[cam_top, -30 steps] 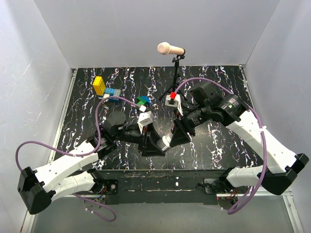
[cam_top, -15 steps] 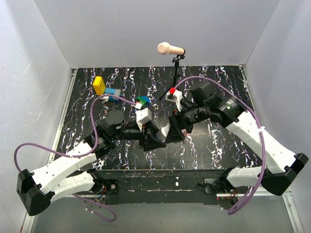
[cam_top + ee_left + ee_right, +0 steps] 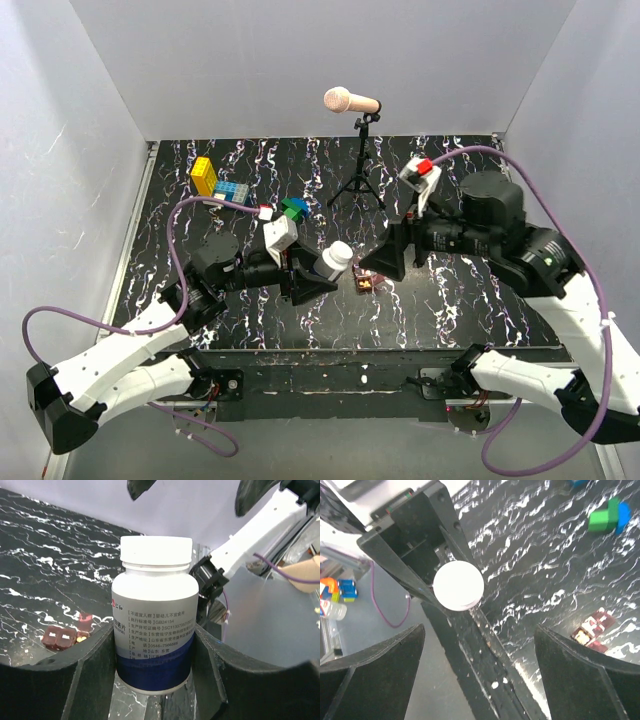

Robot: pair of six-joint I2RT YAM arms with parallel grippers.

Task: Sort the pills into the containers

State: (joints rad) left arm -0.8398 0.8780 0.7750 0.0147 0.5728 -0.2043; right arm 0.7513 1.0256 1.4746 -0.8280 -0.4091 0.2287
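A white pill bottle (image 3: 154,612) with a white cap and a blue band stands upright between my left gripper's (image 3: 155,680) fingers, which are shut on its lower half. From above, the bottle (image 3: 335,261) sits just left of the table's middle. The container, a small reddish-brown box (image 3: 362,283) with pale lid segments, lies flat just right of the bottle; one compartment (image 3: 82,628) is open. My right gripper (image 3: 380,265) hangs open above and right of the box, holding nothing. The right wrist view looks down on the bottle cap (image 3: 458,585) and the box (image 3: 592,627). No loose pills show clearly.
A microphone (image 3: 350,100) on a black tripod (image 3: 360,185) stands at the back centre. Yellow (image 3: 204,175), blue (image 3: 231,192) and green-and-blue toy blocks (image 3: 293,208) lie at the back left. White walls close in three sides of the table.
My right gripper has opened, let go of the bottle's top and drawn back to the right. The left gripper keeps the bottle, now uncovered from above.
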